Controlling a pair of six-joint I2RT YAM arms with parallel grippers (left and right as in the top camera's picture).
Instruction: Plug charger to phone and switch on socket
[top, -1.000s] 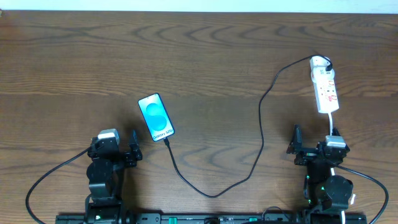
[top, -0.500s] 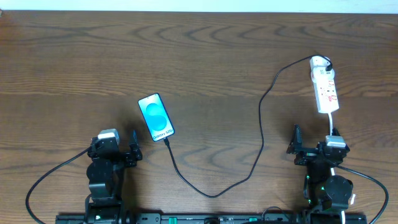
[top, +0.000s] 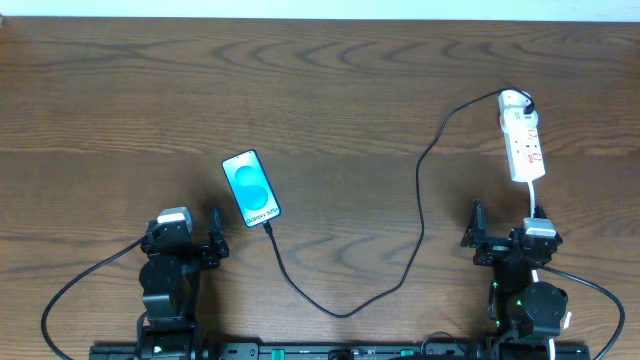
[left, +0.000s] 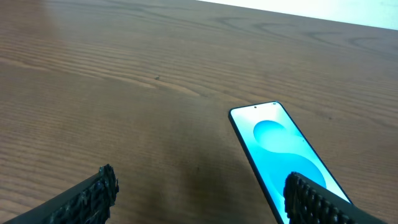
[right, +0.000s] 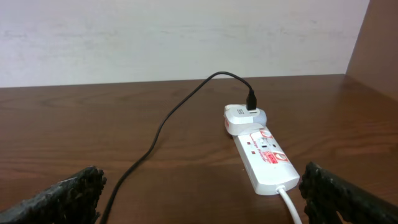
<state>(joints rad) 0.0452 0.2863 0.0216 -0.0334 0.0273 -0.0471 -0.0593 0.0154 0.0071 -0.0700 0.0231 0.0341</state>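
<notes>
Overhead and wrist views of a two-arm station at a wooden table (top: 320, 80).

The left gripper (top: 186, 240) sits at the near edge of the table with its jaws spread wide. In its wrist view, the two dark fingers (left: 99, 190) stand at opposite lower corners with bare wood and part of the phone between them. It holds nothing and touches nothing. The right gripper (top: 506, 232) is posed the same way on the other side. Its fingers (right: 336, 190) are far apart and empty, and they flank the socket without reaching it.

The phone (top: 251, 188) lies flat and screen-up, slightly skewed, just beyond and to the right of the left gripper. The screen glows light blue (the right finger in the left wrist view overlaps its near corner).

The charger (top: 345, 313) runs from the phone's near short edge in a deep loop toward the front of the table. It then climbs to a white adapter (right: 239, 118) seated in the far end of the socket. The tip meets the phone's edge, but whether it is fully inserted cannot be told.

The socket (top: 524, 143) is a white strip with red marks, lying lengthwise beyond the right gripper. Its white cord (top: 531, 195) trails back toward that arm. The switch position is too small to read.
</notes>
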